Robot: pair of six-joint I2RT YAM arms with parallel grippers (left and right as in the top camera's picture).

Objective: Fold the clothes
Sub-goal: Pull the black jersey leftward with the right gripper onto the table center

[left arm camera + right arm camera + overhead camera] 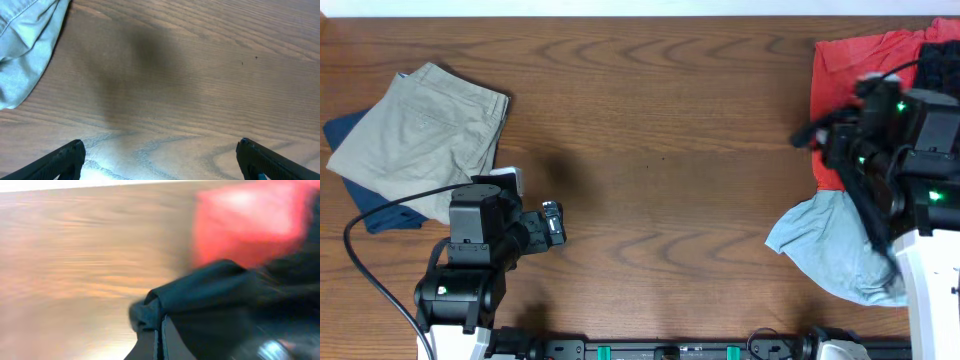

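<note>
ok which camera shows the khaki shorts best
The overhead view: the folded khaki shorts show whole, lying on a navy garment at the left of the table. The left wrist view catches only what looks like one pale corner; the right wrist view shows none of them.

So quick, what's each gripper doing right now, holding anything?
Left gripper: open, holding nothing.
Right gripper: closed on the black garment.

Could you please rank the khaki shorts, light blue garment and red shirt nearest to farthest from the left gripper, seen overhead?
1. Folded khaki shorts, left side, by the left gripper.
2. Crumpled light blue garment, near right.
3. Plain red shirt, far right corner.
</note>
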